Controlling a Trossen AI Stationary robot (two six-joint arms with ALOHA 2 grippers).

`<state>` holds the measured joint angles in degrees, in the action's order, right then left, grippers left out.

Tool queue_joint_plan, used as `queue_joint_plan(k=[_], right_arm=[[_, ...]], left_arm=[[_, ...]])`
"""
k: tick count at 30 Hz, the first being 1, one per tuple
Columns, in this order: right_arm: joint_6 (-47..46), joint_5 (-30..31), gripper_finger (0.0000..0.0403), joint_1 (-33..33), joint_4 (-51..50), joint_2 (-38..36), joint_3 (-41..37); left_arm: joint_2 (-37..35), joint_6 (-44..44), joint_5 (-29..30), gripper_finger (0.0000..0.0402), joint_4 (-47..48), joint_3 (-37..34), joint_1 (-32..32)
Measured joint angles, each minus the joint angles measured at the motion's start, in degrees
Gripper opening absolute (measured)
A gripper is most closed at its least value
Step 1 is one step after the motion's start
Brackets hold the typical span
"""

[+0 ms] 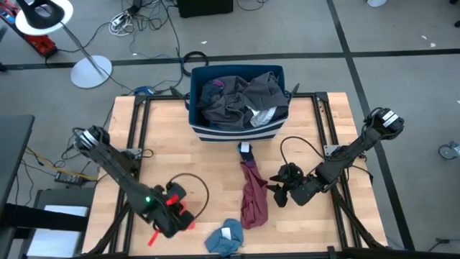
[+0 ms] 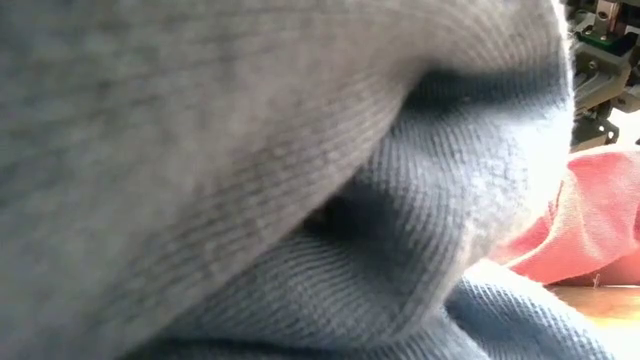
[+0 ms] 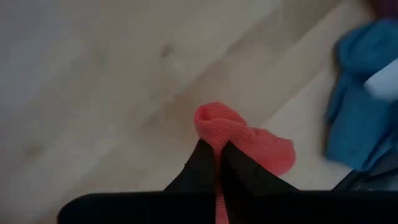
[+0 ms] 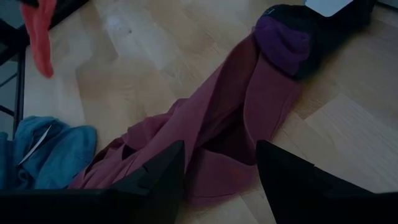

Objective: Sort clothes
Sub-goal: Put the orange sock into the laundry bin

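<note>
Orange-red fabric — a sock-sized piece [image 3: 245,140] — is clamped between the jaws of the left gripper [image 1: 175,208], which is seen well toward the near edge of the wooden worktop [image 1: 215,162] from the blue bin [image 1: 237,129], on the left arm's side. In the left wrist view the two dark fingers [image 3: 202,168] are pressed together on the sock, and a fold of it stands up just beyond their tips.

Grey and dark clothes [image 1: 241,97] are heaped inside the bin, which stands at the far middle of the worktop. A maroon garment [image 1: 252,194] is stretched out in a long strip just in front of the bin, with a small black and purple piece [image 4: 289,37] at its bin end. A bright blue garment [image 1: 224,237] with a white label is lying still farther from the bin, at the near edge, just beside the maroon strip's end and near the left gripper.

The right gripper [image 1: 282,193] is held beside the maroon garment, on the right arm's side of it — its jaws are apart and nothing is between them.

The low view is mostly filled by blue-grey knit cloth [image 2: 300,200], with some orange-red fabric at its edge.
</note>
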<state>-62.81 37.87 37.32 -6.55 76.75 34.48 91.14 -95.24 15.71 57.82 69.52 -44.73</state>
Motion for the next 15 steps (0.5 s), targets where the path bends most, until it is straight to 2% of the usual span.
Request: queue_joint_plan(k=[9,15], right_arm=[[0.0,0.0,0.0199,0.0,-0.2,0.0,0.0],[0.0,0.0,0.0199,0.0,-0.5,0.0,0.0]], left_arm=[[-8.4,14.0,4.3,0.0007,2.8,1.1,9.4],[-8.9,29.6,6.0,0.0007,3.9,9.0,17.5]])
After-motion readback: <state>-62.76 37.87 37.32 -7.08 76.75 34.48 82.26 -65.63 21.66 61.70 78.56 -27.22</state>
